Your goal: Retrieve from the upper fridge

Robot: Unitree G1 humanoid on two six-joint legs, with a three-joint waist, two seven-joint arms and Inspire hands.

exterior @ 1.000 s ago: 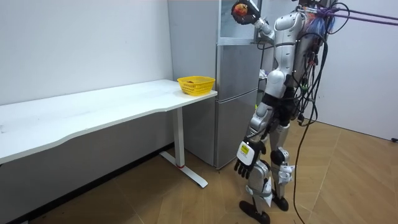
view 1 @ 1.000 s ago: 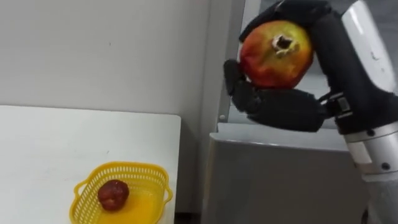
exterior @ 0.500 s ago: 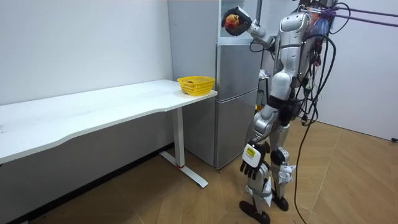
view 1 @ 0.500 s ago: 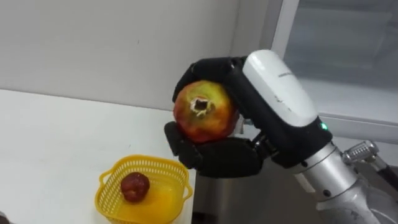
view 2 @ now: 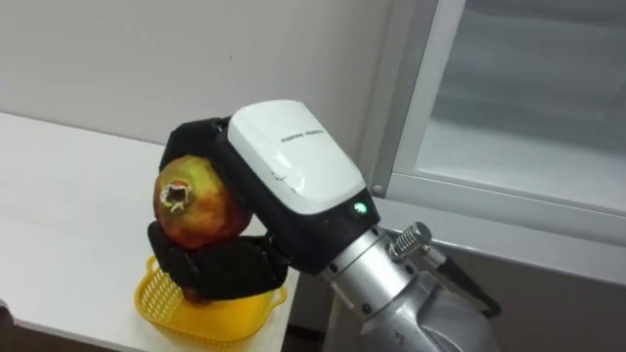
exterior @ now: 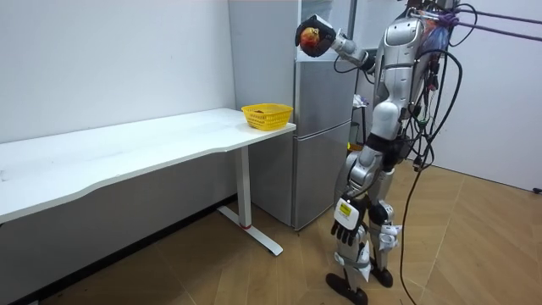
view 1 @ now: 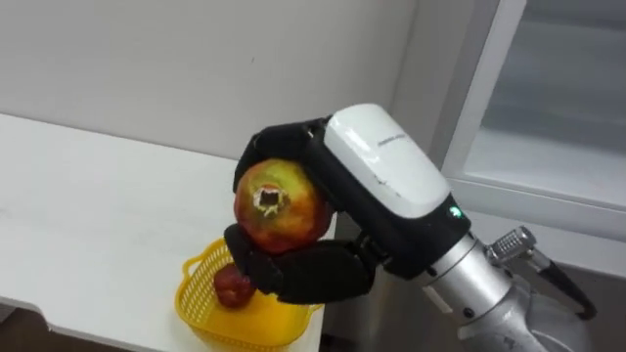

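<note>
While the robot stands before the grey fridge (exterior: 322, 144), its right hand (view 1: 313, 272) is raised high, fingers and thumb curled round one pomegranate (view 1: 279, 207) whose crown faces the camera. Lower down, one yellow basket (view 1: 201, 311) sits at the corner of the white table (view 1: 88, 205), holding one small dark-red fruit (view 1: 233, 286). Its left hand (exterior: 345, 224) hangs by the thigh, open

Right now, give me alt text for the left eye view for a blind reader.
The right robot hand grips a red-yellow pomegranate; lower down, a yellow basket holding a dark red fruit sits on a white table beside the fridge.
</note>
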